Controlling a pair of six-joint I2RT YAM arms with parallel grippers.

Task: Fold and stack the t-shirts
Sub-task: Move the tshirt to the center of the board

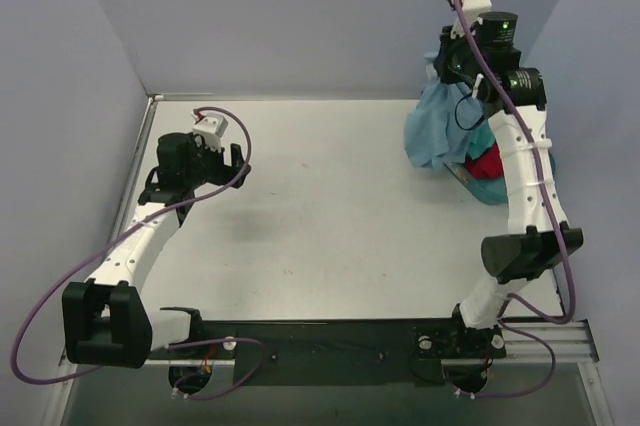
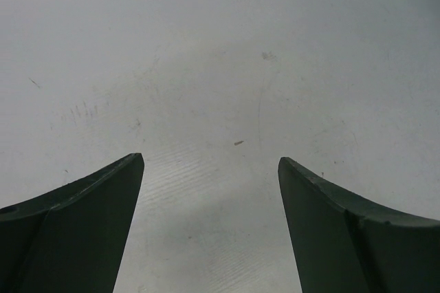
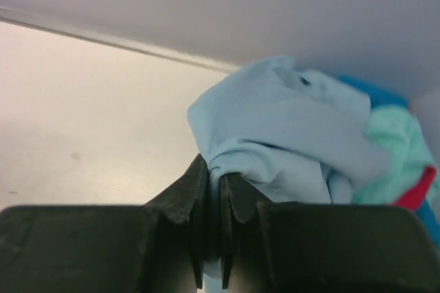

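A light sky-blue t-shirt hangs bunched from my right gripper at the far right of the table, its lower part draped over the pile. In the right wrist view the right gripper is shut on a fold of this light blue shirt. Behind it lie a mint-green shirt, a red one and a deeper blue one. My left gripper hovers over the far left of the table. It stands open with only bare table between its fingers.
A translucent teal tub at the far right holds the red shirt and other cloth. The grey table is bounded by walls at the back, left and right. A purple cable loops off each arm.
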